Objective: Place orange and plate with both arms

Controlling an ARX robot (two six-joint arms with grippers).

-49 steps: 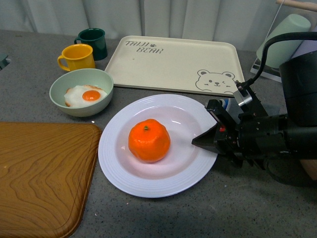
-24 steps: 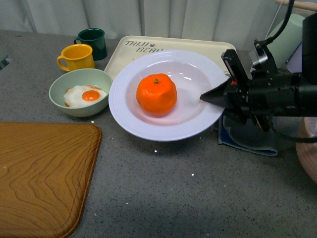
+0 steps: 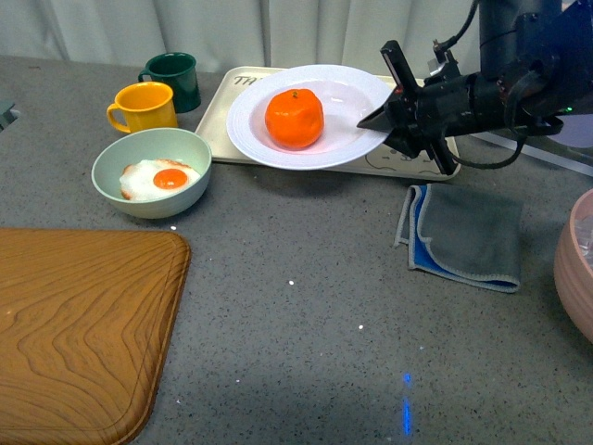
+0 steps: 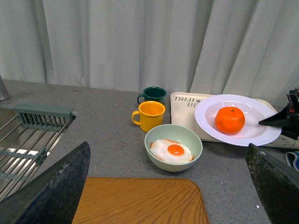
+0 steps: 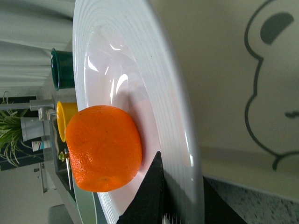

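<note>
The white plate (image 3: 278, 139) hangs above the cream bear tray (image 3: 220, 133), carrying the orange (image 3: 295, 119) in its middle. My right gripper (image 3: 389, 119) is shut on the plate's right rim. In the right wrist view its fingers (image 5: 152, 193) clamp the ringed rim of the plate (image 5: 159, 102), with the orange (image 5: 103, 148) just beyond. In the left wrist view the plate (image 4: 243, 135) and orange (image 4: 230, 120) show far off over the tray. My left gripper (image 4: 168, 186) stands open over the wooden board, holding nothing, far from the plate.
A pale green bowl (image 3: 111, 181) with a fried egg sits left of the tray, with a yellow mug (image 3: 145, 107) and a dark green mug (image 3: 174, 80) behind. A wooden board (image 3: 74, 324) lies front left. A grey cloth (image 3: 468, 232) and a pink bowl (image 3: 576, 260) are at the right.
My right gripper has lifted the plate with the orange off the table and carried it back and to the right, over the bear tray. The grey cloth is now uncovered.
</note>
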